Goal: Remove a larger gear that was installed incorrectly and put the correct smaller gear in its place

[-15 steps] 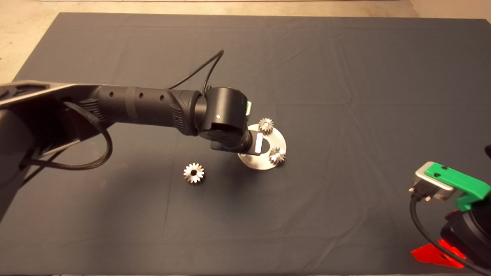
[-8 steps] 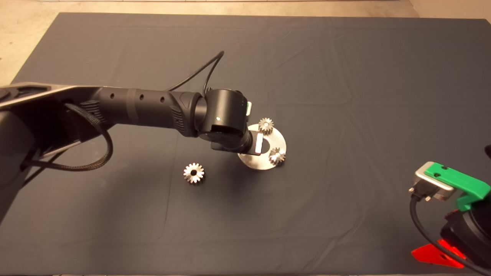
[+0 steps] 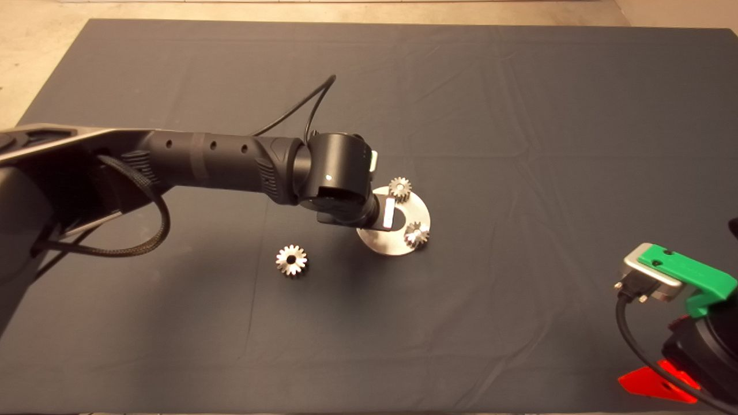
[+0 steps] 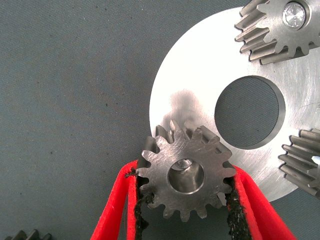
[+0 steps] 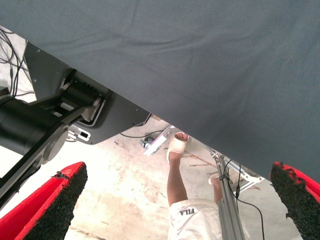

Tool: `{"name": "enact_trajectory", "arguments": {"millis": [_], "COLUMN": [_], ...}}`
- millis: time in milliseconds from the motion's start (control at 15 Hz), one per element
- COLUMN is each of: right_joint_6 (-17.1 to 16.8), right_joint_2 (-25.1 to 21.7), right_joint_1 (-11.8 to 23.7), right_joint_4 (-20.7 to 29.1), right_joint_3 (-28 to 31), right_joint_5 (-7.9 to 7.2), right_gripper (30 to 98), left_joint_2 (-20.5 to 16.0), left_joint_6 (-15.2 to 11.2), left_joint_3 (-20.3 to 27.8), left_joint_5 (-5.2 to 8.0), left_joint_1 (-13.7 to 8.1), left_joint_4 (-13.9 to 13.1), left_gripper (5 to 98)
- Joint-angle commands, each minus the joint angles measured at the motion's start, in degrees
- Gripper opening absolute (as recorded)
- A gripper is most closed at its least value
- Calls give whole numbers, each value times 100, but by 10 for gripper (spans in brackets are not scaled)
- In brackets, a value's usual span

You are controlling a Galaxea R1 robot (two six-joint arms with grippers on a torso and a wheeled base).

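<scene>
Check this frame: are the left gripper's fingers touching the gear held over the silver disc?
Touching. The left wrist view shows both black pads of the left gripper pressed against the smaller gear's teeth, no gap either side.

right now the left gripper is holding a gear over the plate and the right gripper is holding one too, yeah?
Not quite. The left gripper does hold the smaller gear over the edge of the round plate, as the left wrist view shows. But the right gripper holds nothing: the right wrist view shows its fingers wide apart, parked off the mat's edge.
</scene>
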Motion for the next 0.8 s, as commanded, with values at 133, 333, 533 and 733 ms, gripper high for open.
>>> {"name": "enact_trajectory", "arguments": {"millis": [133, 333, 533, 733], "right_joint_6": [23, 23, 23, 23], "right_joint_2": [-18, -18, -18, -18], "right_joint_1": [70, 70, 70, 70], "right_joint_4": [187, 187, 187, 187], "right_joint_3": [15, 15, 15, 15], "right_joint_5": [-79, -86, -79, -79], "right_gripper": [968, 968, 968, 968], "left_joint_2": [19, 27, -8, -46], "left_joint_6": [34, 32, 34, 17], "left_joint_3": [-152, -236, -210, -91], "left_joint_5": [433, 424, 433, 441], "left_joint_1": [15, 94, 98, 103], "left_joint_4": [164, 173, 173, 173], "left_gripper": [315, 315, 315, 315]}}
